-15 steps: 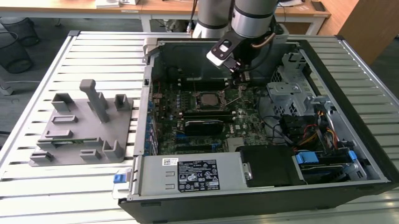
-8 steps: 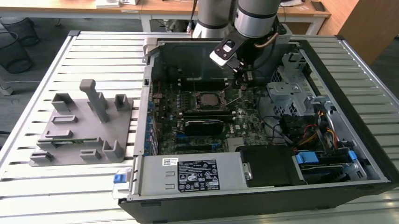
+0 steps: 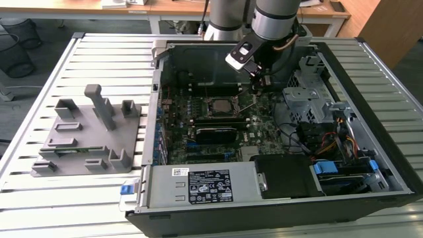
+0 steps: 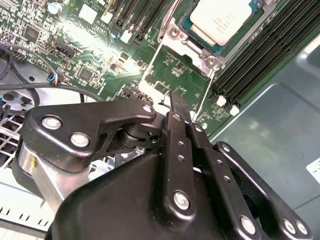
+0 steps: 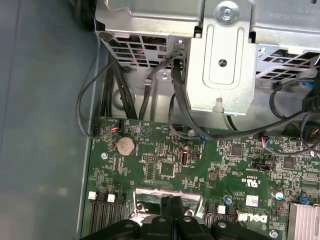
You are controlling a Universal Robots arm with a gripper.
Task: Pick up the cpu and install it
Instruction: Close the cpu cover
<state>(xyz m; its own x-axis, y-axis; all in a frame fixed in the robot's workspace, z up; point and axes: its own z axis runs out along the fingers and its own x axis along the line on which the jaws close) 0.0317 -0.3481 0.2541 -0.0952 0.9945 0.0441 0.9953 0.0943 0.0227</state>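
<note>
The cpu (image 4: 220, 19), a small square chip with a pale silver top, lies in its socket on the green motherboard (image 4: 75, 45); in the exterior view the cpu (image 3: 220, 105) sits mid-board inside the open computer case. The socket's metal frame plate (image 4: 176, 67) stands swung open beside the chip. My gripper (image 3: 259, 88) hangs just to the exterior view's right of the socket. In both wrist views its black fingers (image 4: 176, 107) are pressed together with nothing between them, and their tips (image 5: 170, 201) are at the edge of that open plate.
A grey fixture (image 3: 86, 134) with a green memory strip rests on the slatted table at the exterior view's left. Inside the case, a metal drive cage (image 5: 220, 60) with black cables (image 5: 177, 85) is close to the gripper. Memory slots (image 4: 260, 55) flank the socket.
</note>
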